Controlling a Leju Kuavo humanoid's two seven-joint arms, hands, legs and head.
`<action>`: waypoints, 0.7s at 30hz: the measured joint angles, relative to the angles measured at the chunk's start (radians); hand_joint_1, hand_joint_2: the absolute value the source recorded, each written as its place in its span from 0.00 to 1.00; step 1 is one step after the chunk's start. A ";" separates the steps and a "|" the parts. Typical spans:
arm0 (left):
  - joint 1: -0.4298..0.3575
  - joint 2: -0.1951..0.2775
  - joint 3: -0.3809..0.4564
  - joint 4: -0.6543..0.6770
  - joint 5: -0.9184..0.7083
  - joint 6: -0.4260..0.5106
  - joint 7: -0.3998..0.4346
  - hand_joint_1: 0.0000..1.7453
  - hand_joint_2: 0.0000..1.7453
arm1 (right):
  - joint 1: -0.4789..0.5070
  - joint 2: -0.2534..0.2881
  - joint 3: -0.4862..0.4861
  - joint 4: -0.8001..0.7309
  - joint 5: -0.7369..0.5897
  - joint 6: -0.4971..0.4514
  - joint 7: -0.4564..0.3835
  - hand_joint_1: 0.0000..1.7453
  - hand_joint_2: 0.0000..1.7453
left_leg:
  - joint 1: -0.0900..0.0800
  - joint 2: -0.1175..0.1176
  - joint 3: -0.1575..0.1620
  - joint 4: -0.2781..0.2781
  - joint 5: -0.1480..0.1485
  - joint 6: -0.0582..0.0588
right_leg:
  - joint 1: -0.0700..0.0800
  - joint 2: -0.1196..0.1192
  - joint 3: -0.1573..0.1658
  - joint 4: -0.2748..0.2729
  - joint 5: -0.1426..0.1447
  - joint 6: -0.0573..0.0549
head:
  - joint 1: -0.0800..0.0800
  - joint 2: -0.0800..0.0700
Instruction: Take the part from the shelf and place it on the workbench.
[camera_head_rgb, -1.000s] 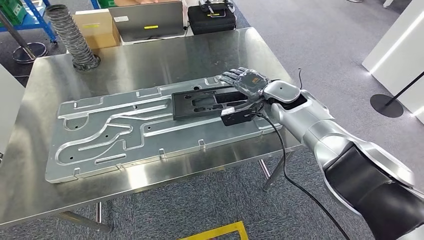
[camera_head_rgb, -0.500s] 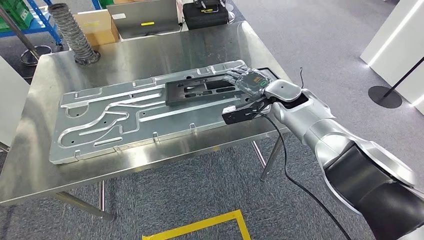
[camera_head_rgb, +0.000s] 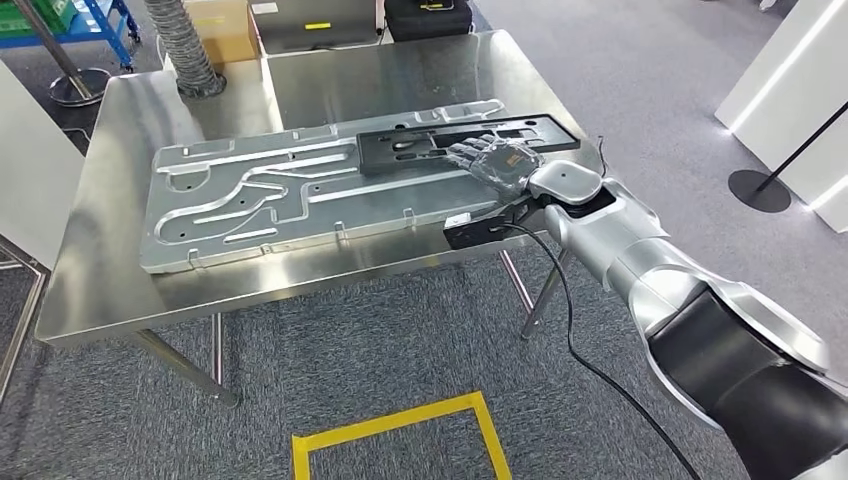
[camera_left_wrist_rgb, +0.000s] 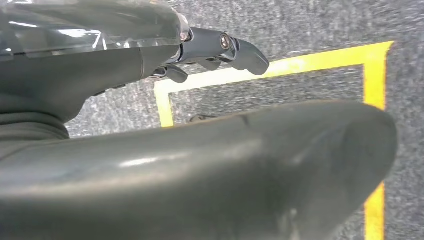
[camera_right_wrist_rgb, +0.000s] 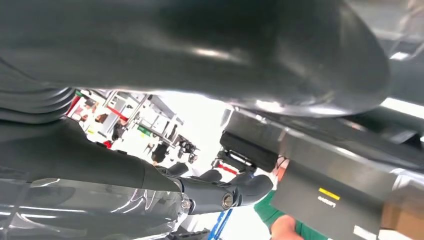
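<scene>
On the workbench (camera_head_rgb: 120, 290), the right robot hand (camera_head_rgb: 492, 160) lies open on the black part (camera_head_rgb: 460, 140).

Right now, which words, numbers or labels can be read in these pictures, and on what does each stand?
No text can be read in any view.
Yellow label on the grey case: it carries small dark print, too blurred to read.
White label on the same case, in the head view: too small to read.
</scene>
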 joint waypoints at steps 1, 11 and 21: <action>0.000 0.000 0.000 0.000 -0.001 0.000 0.000 0.00 0.00 | 0.001 0.004 0.000 0.002 0.002 0.000 0.002 0.00 0.00 | -0.002 0.000 -0.016 0.001 0.012 0.001 | 0.000 0.000 -0.006 0.055 -0.017 0.000 | 0.000 0.000; 0.004 -0.009 0.000 0.001 -0.003 -0.002 0.000 0.00 0.00 | -0.006 0.013 -0.006 0.012 0.009 -0.008 0.008 0.00 0.00 | -0.008 -0.002 -0.097 0.002 0.092 -0.032 | 0.021 -0.008 0.232 -0.248 0.050 -0.050 | 0.000 0.000; 0.003 -0.008 0.000 0.001 -0.003 -0.002 0.000 0.00 0.00 | 0.006 -0.007 -0.006 0.016 0.010 -0.011 0.008 0.00 0.00 | 0.015 -0.004 0.009 0.138 -0.050 -0.078 | 0.006 -0.015 0.070 -0.235 0.179 -0.038 | 0.000 0.000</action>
